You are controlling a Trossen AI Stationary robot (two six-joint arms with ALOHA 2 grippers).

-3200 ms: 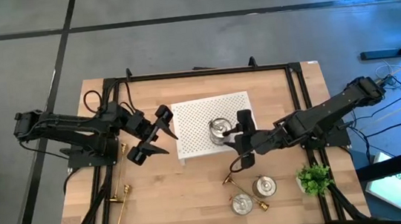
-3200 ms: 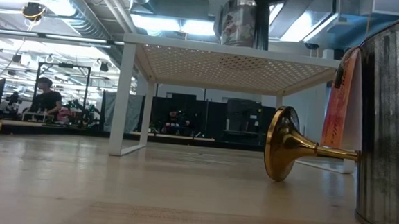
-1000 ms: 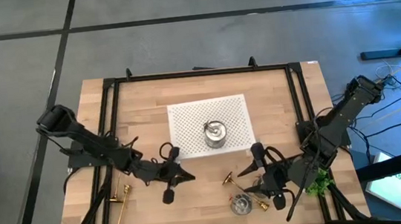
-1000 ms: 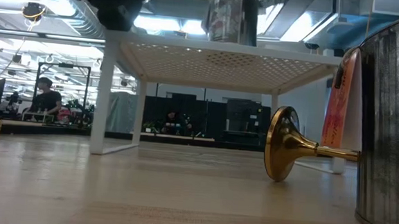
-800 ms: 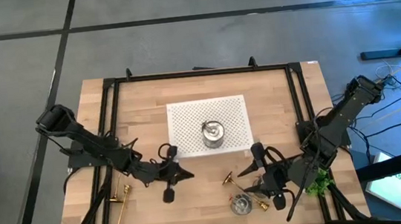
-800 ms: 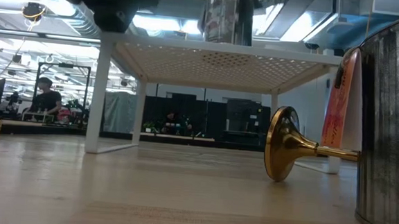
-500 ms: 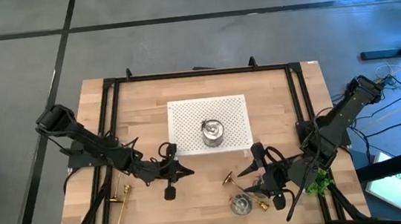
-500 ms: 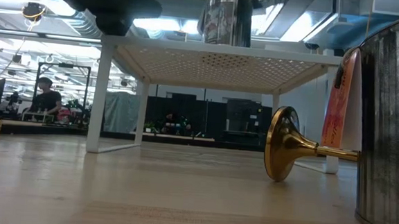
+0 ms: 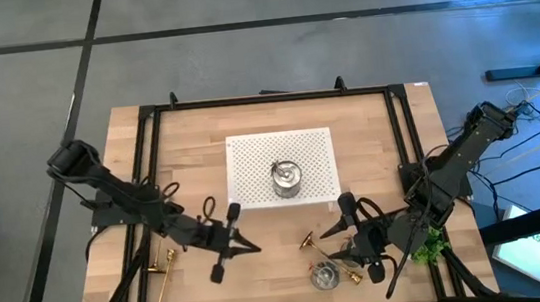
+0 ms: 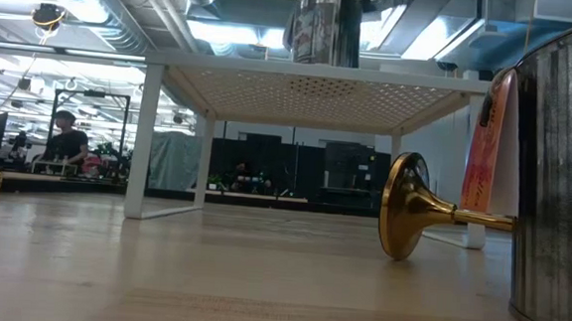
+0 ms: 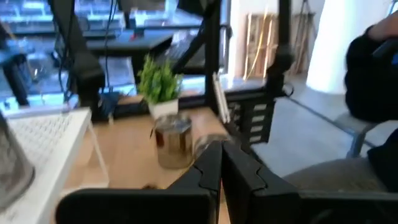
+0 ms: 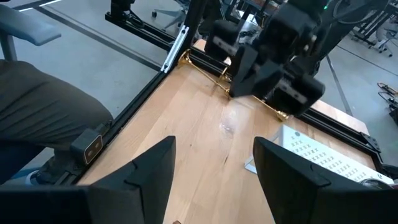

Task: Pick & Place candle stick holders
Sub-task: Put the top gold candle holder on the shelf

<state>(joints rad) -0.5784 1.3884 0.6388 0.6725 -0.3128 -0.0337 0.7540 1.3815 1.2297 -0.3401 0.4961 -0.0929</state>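
From above, you had the white perforated stand near the middle of the bench, and it carried one squat silver holder on its top. In front of the stand, to its right, another silver holder stood on the bench with a gold candlestick lying just beside it. Two more gold candlesticks lay well to the stand's left front. Your left gripper sat in front of the stand's left corner with its fingers pressed together, holding nothing. A second before, it was closer to that corner; it had since drawn away towards the front. Your right gripper hung in front of the stand's right corner, unmoved over that second.

At bench level, you saw the silver holder on top of the stand, a gold candlestick lying under its right side, and a silver holder close up at right. The dark arm seen above the stand's left leg earlier was gone.

Through the left wrist, your closed fingers pointed at a silver holder and the green plant.

Through the right wrist, your fingers stood apart, empty.
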